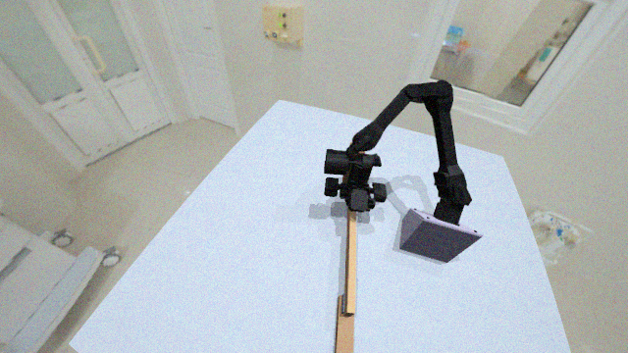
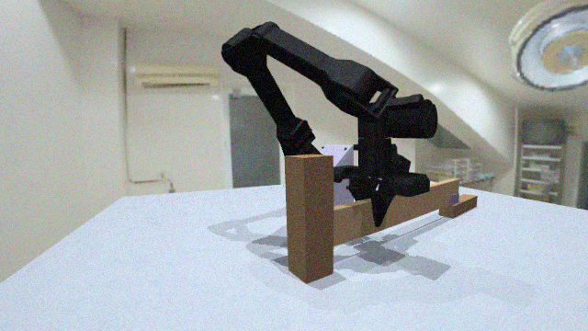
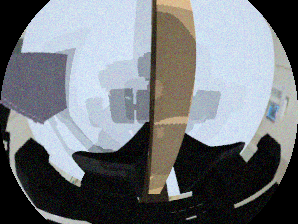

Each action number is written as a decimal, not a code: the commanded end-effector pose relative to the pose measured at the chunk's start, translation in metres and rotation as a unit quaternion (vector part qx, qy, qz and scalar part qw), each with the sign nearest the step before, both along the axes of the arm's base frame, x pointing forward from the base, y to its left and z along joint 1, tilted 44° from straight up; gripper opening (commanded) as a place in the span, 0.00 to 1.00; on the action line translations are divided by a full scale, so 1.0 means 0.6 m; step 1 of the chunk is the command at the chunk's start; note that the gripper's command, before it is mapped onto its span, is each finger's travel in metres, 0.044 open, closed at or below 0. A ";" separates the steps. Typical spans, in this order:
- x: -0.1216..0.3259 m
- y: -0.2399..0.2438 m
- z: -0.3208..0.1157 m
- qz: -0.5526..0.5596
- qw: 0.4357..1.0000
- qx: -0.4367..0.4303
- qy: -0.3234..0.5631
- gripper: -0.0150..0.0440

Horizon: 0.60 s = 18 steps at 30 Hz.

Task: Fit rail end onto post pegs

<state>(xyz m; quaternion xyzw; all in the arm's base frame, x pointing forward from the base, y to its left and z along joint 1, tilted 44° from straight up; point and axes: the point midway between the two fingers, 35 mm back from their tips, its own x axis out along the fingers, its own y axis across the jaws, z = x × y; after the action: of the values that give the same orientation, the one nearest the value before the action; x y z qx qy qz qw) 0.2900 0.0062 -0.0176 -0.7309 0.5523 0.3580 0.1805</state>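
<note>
The long wooden rail stands on edge and looks about level, its near part raised above the table. Its far end sits at the bracket on the low footboard block. The post stands upright at the near end. In the exterior view the rail's end runs behind the post's edge, so the pegs, the holes and any gap are hidden. My gripper is shut on the rail, a finger on each side, a short way from the post.
The arm's base stands on a purple-grey sloped mount beside the rail. The arm arches over the table to the rail, its forearm near and above the post.
</note>
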 end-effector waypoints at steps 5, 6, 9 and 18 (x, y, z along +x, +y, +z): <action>0.004 0.000 0.007 0.002 1.000 -0.003 -0.002 0.25; 0.003 0.000 0.007 0.002 1.000 -0.003 -0.002 0.25; 0.003 0.001 0.006 0.002 1.000 -0.003 -0.002 0.25; 0.002 0.005 0.002 0.002 1.000 -0.003 -0.002 0.25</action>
<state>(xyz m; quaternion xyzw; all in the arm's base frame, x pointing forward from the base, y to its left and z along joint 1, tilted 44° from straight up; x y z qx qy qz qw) 0.2902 0.0060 -0.0168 -0.7302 0.5533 0.3585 0.1794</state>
